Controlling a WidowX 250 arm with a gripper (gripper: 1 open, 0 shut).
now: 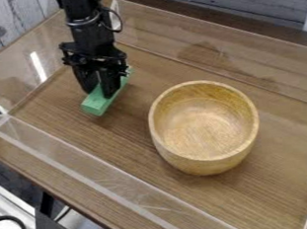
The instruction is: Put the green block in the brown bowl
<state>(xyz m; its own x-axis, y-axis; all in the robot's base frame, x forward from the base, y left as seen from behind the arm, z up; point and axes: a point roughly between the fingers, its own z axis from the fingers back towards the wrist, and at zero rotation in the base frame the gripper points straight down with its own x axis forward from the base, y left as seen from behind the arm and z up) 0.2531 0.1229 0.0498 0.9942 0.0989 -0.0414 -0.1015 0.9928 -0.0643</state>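
Note:
The green block (97, 106) hangs just above the wooden table at the left, its near end sticking out toward the front. My black gripper (101, 90) points straight down over the block's middle, with a finger pressed against each side of it, shut on the block. The block's far end shows to the right of the fingers. The brown bowl (205, 128) stands upright and empty to the right of the block, about a block's length away.
A clear plastic wall (66, 157) runs along the front and left edges of the wooden table (148, 186). A white plank wall (5, 23) rises at the back left. Open tabletop lies between the block and the bowl.

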